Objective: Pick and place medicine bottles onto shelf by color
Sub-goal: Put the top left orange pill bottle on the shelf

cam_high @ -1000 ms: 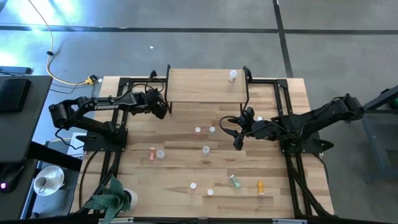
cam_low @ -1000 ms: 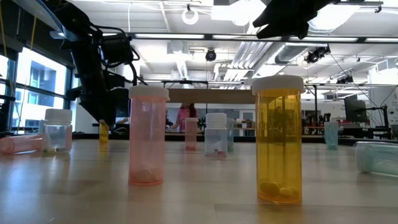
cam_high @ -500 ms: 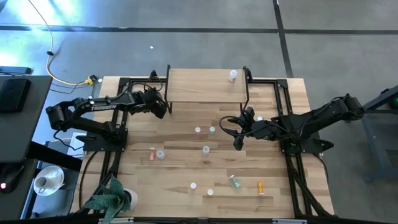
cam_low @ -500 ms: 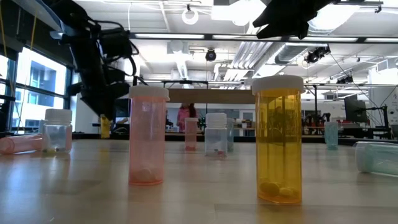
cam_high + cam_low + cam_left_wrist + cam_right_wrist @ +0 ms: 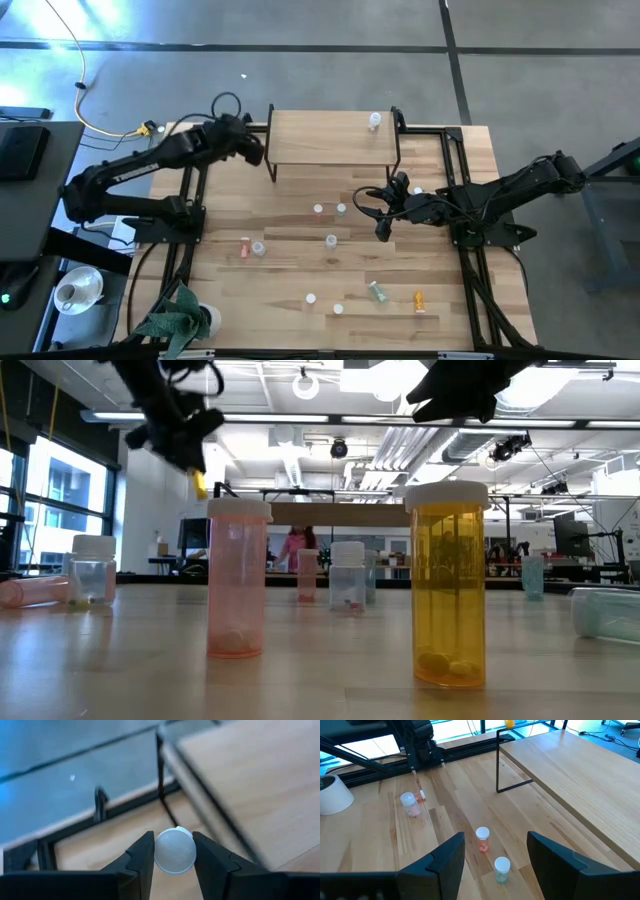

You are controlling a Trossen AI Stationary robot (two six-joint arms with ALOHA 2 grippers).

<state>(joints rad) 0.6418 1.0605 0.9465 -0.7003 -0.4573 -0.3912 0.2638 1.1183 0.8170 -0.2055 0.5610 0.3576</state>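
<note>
Left gripper (image 5: pixel 174 854) has risen, an orange bottle (image 5: pixel 174 851) clamped between its fingers.

left gripper (image 5: pixel 174 854): fingers clamped on a white bottle cap (image 5: pixel 175 851) | shelf (image 5: pixel 250 785): light wood top at 2 o'clock | table (image 5: pixel 110 840): beyond the cap

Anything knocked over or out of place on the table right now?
Three bottles lie on their sides: a pink bottle beside an upright clear bottle on the table's left, a pale bottle at the low view's right edge, and an orange bottle right of the pale one. Nothing looks spilled.
</note>
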